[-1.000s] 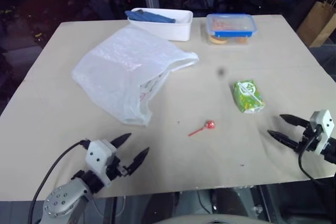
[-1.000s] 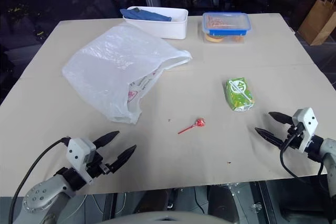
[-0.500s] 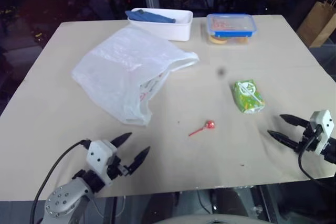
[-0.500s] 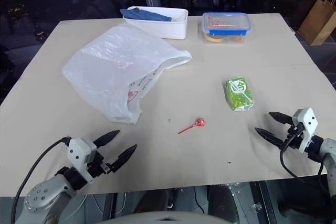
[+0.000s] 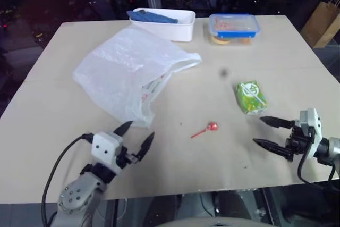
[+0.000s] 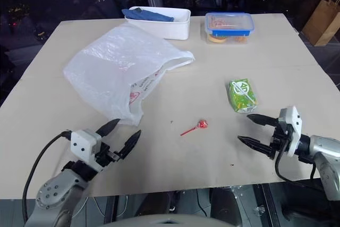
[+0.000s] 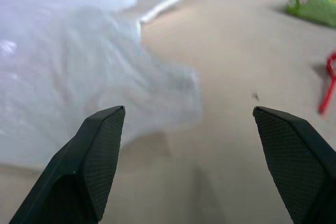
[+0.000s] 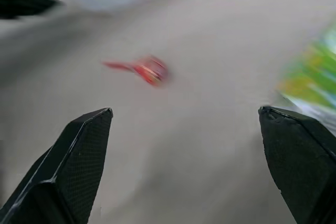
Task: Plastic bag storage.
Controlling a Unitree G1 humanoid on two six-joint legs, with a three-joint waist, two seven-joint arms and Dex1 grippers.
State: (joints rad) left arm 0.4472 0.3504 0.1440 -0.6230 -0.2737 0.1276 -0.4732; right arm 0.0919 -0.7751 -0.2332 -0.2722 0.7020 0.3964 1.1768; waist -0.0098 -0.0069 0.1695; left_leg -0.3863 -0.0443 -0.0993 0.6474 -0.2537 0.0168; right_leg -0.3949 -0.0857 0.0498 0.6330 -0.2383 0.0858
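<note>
**Approach to the bag, nothing gripped yet**

Your bag (image 5: 130, 73) lies crumpled on the left half of the table (image 5: 48, 115), its handles trailing toward the middle and its near corner just ahead of the left gripper (image 5: 137, 138). That gripper hovers low over the table with its fingers spread wide and empty. The right gripper (image 5: 271, 133) is also spread and empty, pointing inward near the green carton (image 5: 250, 97), with the lollipop (image 5: 206, 128) between it and the bag.

You are at the reach stage, by my reading: the bag is untouched and not yet gathered or folded. Your next move likely calls for closing the left fingers on the near corner, low enough to pinch the thin film without pushing it away, while the right comes across to a handle.

Red print shows on the bag near its mouth, too small to read. The carton bears a white mark, perhaps a logo. Behind sit a white tub (image 5: 169, 24) and a blue-lidded box (image 5: 234, 27), no labels legible.
</note>
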